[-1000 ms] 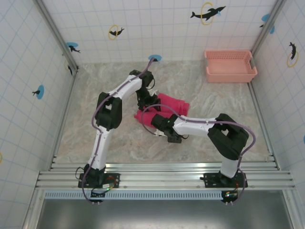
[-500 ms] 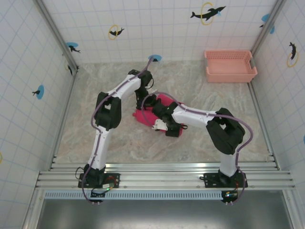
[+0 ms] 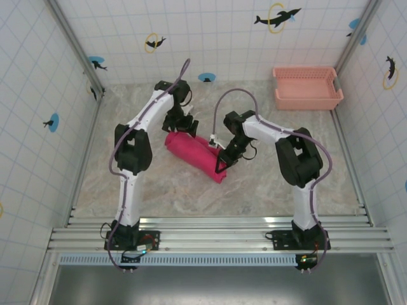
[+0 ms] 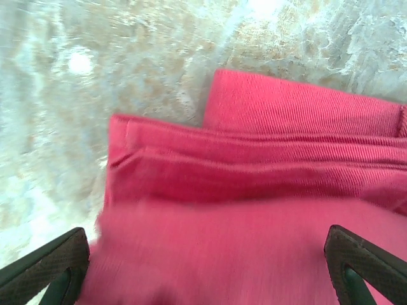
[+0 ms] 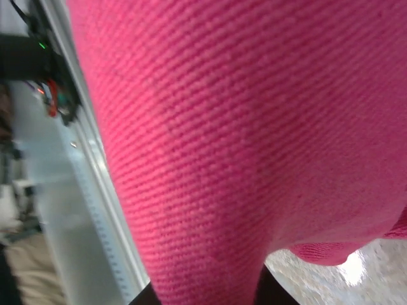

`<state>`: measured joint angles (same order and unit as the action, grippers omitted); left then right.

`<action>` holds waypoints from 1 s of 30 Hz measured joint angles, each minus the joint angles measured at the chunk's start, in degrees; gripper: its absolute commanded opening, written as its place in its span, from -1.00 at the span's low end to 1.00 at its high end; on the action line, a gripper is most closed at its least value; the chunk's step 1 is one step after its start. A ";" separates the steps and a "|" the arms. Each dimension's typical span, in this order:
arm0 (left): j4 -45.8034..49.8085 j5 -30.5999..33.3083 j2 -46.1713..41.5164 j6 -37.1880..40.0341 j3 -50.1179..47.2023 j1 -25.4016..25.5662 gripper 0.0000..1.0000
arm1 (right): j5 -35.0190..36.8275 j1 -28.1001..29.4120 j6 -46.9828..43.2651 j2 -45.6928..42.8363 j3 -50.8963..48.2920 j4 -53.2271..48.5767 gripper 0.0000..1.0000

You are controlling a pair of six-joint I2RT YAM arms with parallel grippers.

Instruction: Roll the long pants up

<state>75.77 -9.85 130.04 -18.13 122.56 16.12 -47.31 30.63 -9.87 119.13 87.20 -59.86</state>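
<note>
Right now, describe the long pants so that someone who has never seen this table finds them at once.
Start at the marbled table and look near its middle. The long pants lie there as a slanting roll of bright pink-red cloth. The paler salmon basket in the far right corner is rigid plastic; the pants are soft and deeper in colour.

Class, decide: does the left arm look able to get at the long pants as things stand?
Probably yes: the left gripper hangs open just over the long pants, jaws either side of the cloth, with nothing in between.
</note>
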 measured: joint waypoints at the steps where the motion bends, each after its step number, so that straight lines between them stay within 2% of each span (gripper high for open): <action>1: 0.28 0.94 -0.68 0.17 0.00 0.00 0.95 | -1.84 -0.42 0.61 1.05 0.20 -0.13 -0.69; 5: 1.64 4.44 -2.54 0.87 0.00 0.15 0.95 | -8.46 -1.05 3.39 5.49 2.84 -0.92 -0.68; 11: 3.23 7.32 -6.08 1.84 -1.70 1.51 0.95 | -14.40 -2.03 7.58 8.55 5.62 -0.92 -0.66; 18: -0.74 1.20 -10.49 -1.07 -11.04 5.25 0.95 | -19.43 -4.63 9.64 11.52 7.34 -1.09 -0.65; 23: -2.29 -1.07 -4.07 -2.73 -8.66 6.01 0.95 | -21.40 -5.18 10.16 13.11 7.65 -1.07 -0.63; 27: 2.82 -2.10 6.27 -2.67 3.69 6.01 0.95 | -21.68 -5.46 10.67 14.03 7.65 -0.66 -0.61; 30: 4.81 -3.52 11.54 -2.75 10.71 5.97 0.95 | -22.14 -5.90 11.17 14.38 7.65 -0.28 -0.48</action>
<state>80.58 -13.37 141.58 -20.88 133.27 22.09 -69.45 24.73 1.30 133.51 94.85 -60.14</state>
